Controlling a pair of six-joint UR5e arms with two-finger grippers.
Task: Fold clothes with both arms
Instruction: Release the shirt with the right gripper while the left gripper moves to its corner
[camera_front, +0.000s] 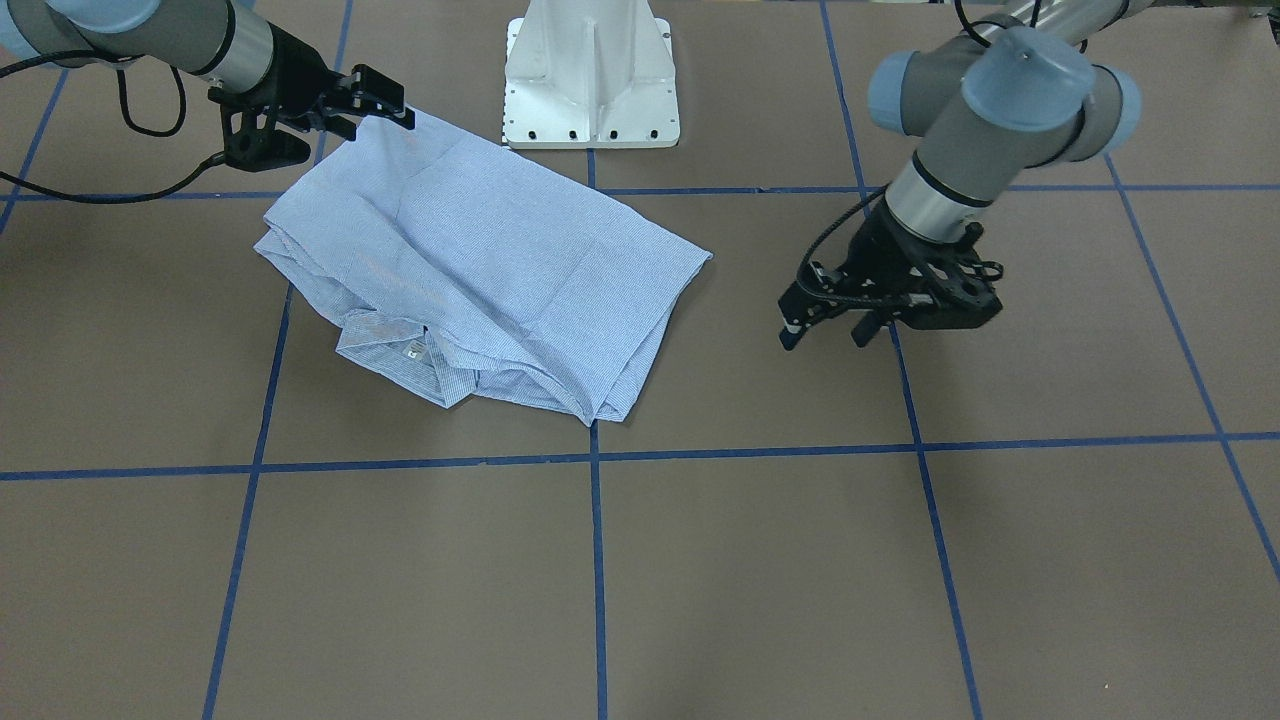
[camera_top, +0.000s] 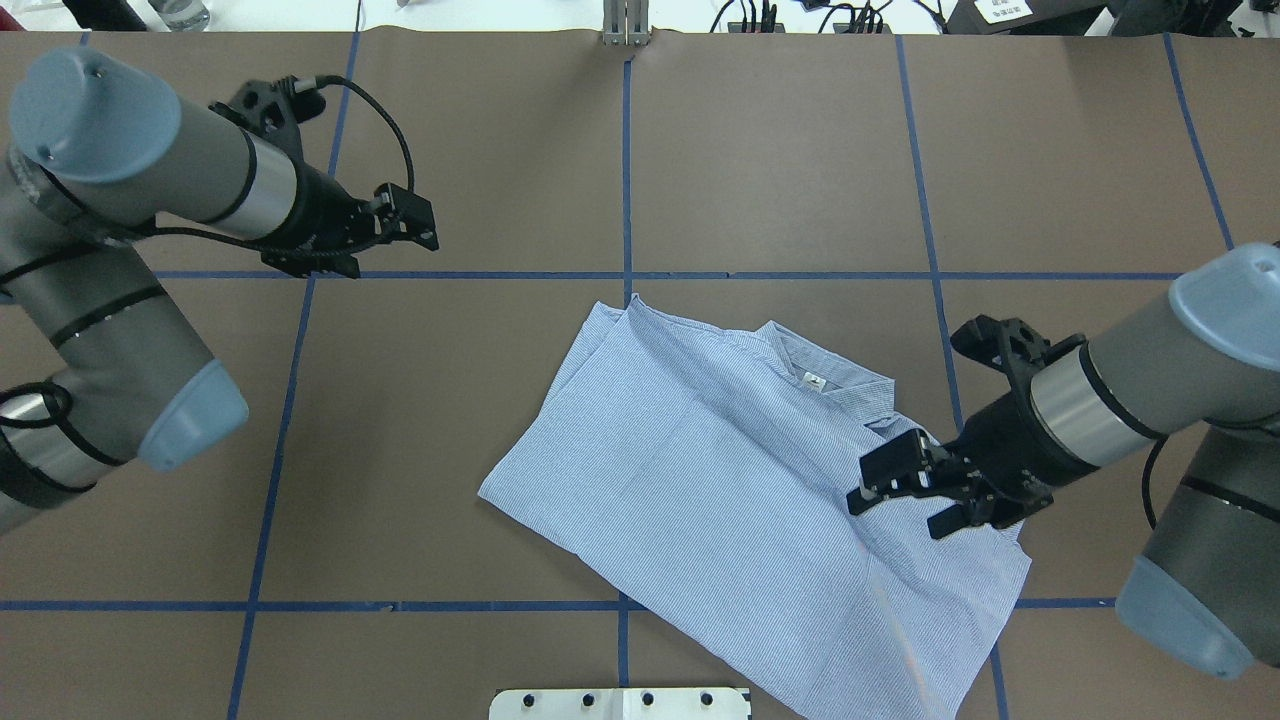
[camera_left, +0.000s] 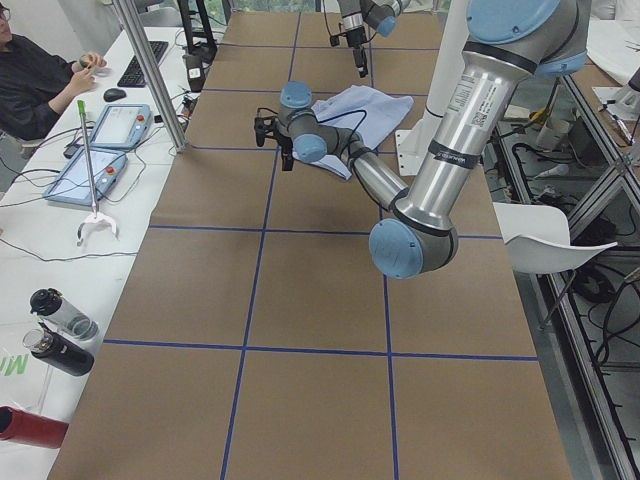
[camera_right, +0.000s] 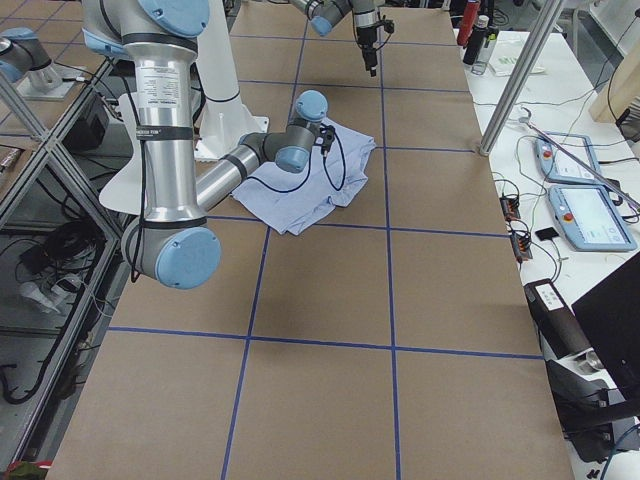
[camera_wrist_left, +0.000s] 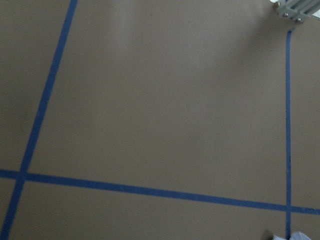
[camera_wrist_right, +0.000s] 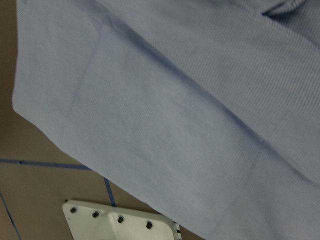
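Shirt (camera_top: 720, 480) light blue, fine-striped, folded flat, collar label (camera_top: 812, 380) showing.

Left arm (camera_top: 110, 340) and right arm (camera_top: 1150, 390): silver-grey tubes, black bands, light blue joint caps; black cables (camera_top: 404, 140) looped along wrists; left gripper (camera_top: 420, 222), right gripper (camera_top: 900, 490): black, two-fingered, openwork frames; pedestal (camera_front: 590, 80): white, ribbed, dark screw holes.

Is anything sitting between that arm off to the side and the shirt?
Nothing visible does. Only bare brown table lies between the left gripper and the nearest edge of the shirt.
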